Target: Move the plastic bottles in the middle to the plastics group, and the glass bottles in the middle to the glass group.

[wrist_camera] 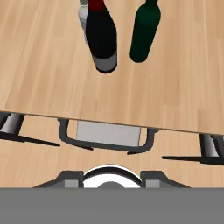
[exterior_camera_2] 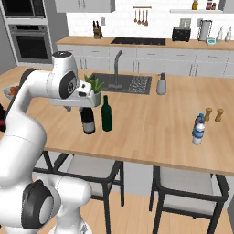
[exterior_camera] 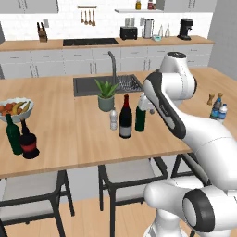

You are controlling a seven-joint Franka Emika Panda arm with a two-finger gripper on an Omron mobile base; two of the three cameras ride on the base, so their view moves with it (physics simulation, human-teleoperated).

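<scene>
Left base view: tall dark wine bottle with red foil point(exterior_camera: 125, 118), small clear plastic bottle point(exterior_camera: 113, 119) at its 9 o'clock, short green glass bottle point(exterior_camera: 140, 118) at 3, waiting mid-surface for sorting.

Right base view: blue-label plastic bottles point(exterior_camera_2: 198, 129) far off at 3 o'clock.

Hand view: hand open, holding nothing, above the bottles.

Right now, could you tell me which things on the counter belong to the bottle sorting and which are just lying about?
Job:
- small clear plastic bottle
- wine bottle
- shorter green bottle
- plastics group
- glass group

Lying about:
- potted plant
- fruit bowl
- pepper mill
- soap dispenser
</scene>
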